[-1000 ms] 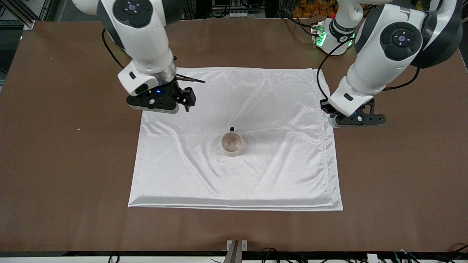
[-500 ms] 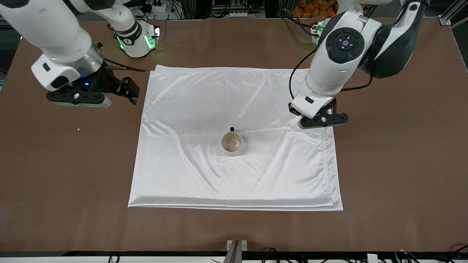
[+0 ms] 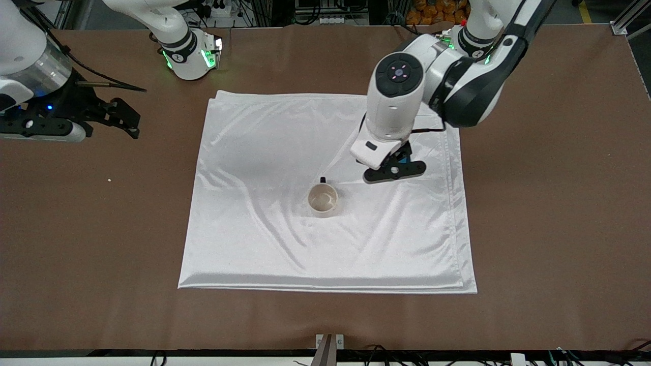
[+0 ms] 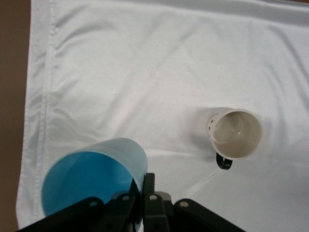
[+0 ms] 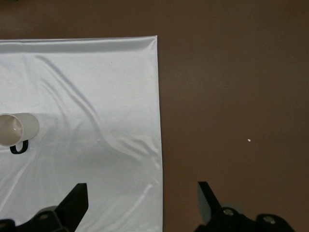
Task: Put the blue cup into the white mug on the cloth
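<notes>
The white mug (image 3: pixel 323 199) stands upright on the cloth (image 3: pixel 264 239), its black handle turned toward the robots. It also shows in the left wrist view (image 4: pixel 236 133) and the right wrist view (image 5: pixel 17 129). My left gripper (image 3: pixel 394 170) hangs over the cloth (image 4: pixel 145 72), beside the mug toward the left arm's end. It (image 4: pixel 145 193) is shut on the wall of the blue cup (image 4: pixel 91 179), and only a sliver of the cup (image 3: pixel 403 159) shows in the front view. My right gripper (image 3: pixel 127 120) is open and empty over bare table off the cloth's edge; in its wrist view (image 5: pixel 142 200) the cloth (image 5: pixel 96 121) shows too.
The brown table (image 3: pixel 549 213) surrounds the cloth. A small white speck (image 3: pixel 109 180) lies on it toward the right arm's end, and it shows in the right wrist view too (image 5: pixel 249 140). A metal clamp (image 3: pixel 329 341) sits at the table's near edge.
My left gripper has carried the blue cup from the cloth's edge in over the cloth, toward the mug. My right arm has drawn back off the cloth toward its end of the table.
</notes>
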`<control>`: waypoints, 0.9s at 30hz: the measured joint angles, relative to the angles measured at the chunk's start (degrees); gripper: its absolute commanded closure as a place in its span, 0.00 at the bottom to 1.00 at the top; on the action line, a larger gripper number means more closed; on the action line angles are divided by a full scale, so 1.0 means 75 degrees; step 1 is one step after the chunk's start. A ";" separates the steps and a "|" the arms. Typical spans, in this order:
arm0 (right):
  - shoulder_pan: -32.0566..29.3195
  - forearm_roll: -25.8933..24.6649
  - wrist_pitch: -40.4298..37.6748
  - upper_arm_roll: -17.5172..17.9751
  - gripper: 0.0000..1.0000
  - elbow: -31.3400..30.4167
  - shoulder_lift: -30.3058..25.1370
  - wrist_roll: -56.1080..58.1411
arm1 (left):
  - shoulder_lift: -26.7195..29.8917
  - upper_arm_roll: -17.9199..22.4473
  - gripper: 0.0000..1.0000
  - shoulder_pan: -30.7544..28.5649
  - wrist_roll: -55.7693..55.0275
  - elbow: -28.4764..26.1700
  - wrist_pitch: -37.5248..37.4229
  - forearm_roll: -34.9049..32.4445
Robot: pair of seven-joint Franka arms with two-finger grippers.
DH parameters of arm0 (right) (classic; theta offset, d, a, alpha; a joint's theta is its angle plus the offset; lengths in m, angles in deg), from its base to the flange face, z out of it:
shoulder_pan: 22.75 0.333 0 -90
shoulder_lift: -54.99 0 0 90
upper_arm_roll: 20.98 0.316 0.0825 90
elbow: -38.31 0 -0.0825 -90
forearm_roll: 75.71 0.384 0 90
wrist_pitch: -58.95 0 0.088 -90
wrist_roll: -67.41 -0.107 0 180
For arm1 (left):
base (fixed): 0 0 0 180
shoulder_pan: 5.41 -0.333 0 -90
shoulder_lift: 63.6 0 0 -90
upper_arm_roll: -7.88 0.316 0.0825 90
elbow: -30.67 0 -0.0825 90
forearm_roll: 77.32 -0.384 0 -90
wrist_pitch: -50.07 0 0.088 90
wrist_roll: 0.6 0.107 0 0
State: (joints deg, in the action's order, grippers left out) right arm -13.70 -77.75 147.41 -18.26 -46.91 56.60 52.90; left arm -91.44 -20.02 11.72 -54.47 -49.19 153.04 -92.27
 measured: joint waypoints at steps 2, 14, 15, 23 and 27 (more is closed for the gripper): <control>-0.0087 0.0000 0.0000 0.0000 0.00 -0.0001 0.0000 0.0212 | -0.0248 -0.0003 1.00 0.0186 -0.0192 0.0153 0.0123 -0.0072; -0.0698 0.0120 -0.0045 -0.0120 0.00 -0.0098 -0.0119 0.1630 | -0.1323 0.0895 1.00 0.1579 -0.0824 0.1020 0.0729 -0.0177; -0.0766 0.0186 -0.0049 -0.0127 0.00 -0.0143 -0.0150 0.1744 | -0.1396 0.0953 1.00 0.1660 -0.0853 0.1063 0.0828 -0.0177; -0.1107 0.0416 -0.0052 -0.0173 0.00 -0.0336 -0.0272 0.2273 | -0.1967 0.1298 1.00 0.2122 -0.1023 0.1462 0.1410 -0.0177; -0.1186 0.0420 -0.0052 -0.0179 0.00 -0.0366 -0.0279 0.2294 | -0.2312 0.1527 1.00 0.2402 -0.1110 0.1787 0.1489 -0.0177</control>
State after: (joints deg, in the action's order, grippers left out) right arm -22.60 -74.61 147.02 -19.60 -49.65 54.50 70.11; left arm -108.78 -8.56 29.74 -62.79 -35.78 164.21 -93.60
